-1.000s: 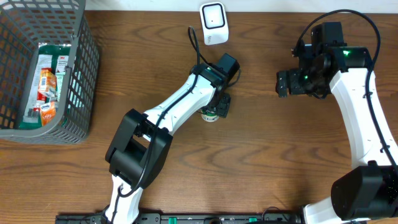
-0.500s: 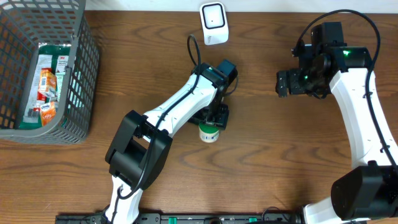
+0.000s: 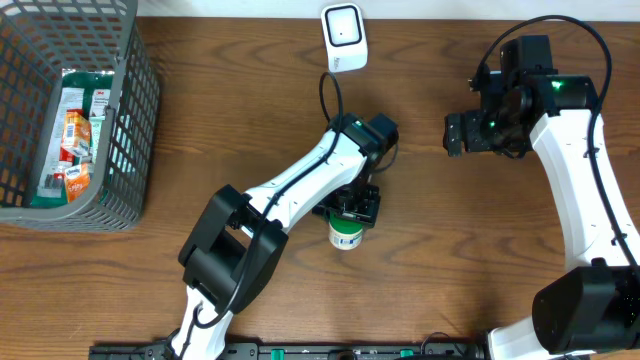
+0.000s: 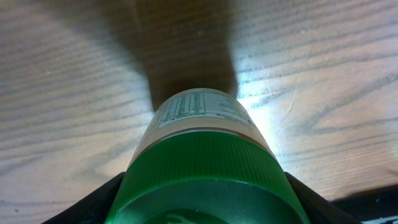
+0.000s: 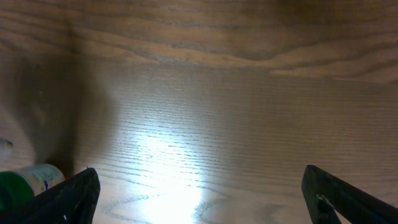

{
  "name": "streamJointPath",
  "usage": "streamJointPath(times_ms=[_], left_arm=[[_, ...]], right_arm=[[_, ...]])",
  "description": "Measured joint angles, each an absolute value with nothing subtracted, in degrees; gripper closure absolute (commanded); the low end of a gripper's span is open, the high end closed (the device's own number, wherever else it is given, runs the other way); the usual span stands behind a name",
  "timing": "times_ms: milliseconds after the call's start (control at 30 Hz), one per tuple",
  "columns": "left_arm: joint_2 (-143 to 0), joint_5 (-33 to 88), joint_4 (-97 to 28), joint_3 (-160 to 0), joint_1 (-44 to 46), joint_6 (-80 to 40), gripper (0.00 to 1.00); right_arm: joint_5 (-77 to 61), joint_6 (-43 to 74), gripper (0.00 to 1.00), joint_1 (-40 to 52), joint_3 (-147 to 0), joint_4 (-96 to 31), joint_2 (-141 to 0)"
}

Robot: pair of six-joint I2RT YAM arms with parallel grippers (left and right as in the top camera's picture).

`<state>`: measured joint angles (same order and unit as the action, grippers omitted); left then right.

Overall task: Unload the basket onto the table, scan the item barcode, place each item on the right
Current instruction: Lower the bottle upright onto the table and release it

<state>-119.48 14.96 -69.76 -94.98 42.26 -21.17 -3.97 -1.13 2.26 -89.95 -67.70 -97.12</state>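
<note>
- Clamped between the left fingers [image 4: 93, 202] by its green cap: the bottle [image 4: 202, 149], body pointing out past the fingertips over the surface [image 3: 450, 270]; lifted or resting on it, cannot tell
- On the label just beyond the cap, a white panel with a table of tiny green print, perhaps nutrition facts; too small to read, and no barcode on this face
- Step in hand, by the look of it: item picked up and being brought round for presenting, scan not yet made
- Next move likely calls for lifting and turning the wrist so the fingertips swing toward the scanner [image 3: 343, 38], now well behind the left fingers on the wrist side, then rolling the bottle until the barcode side meets the dark window
- Worth a firm squeeze through that roll: hold taken on the cap alone, so prone to slipping
- Well off to the side, right fingers [image 5: 339, 196] spread wide and holding nothing, hovering over bare wood, with the bottle just visible beside one fingertip
- Farthest from both sets of fingers, a grey wire basket [image 3: 135, 140] with red and orange packets [image 3: 75, 140]; printing on them, none of it legible
</note>
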Motion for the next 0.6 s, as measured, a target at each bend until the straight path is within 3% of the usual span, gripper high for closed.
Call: streamJointPath(times_ms=[433,600], left_arm=[[-121.0,15.2,-62.0,-96.2,42.4,-23.0,0.35],[-121.1,15.4,-62.3,-96.3,42.4,-23.6,0.41]], right_arm=[[-4.0,-1.1,0.01,2.3,-90.0,-67.7,-97.1],[-4.0,-1.1,0.01,2.3,-90.0,-67.7,-97.1]])
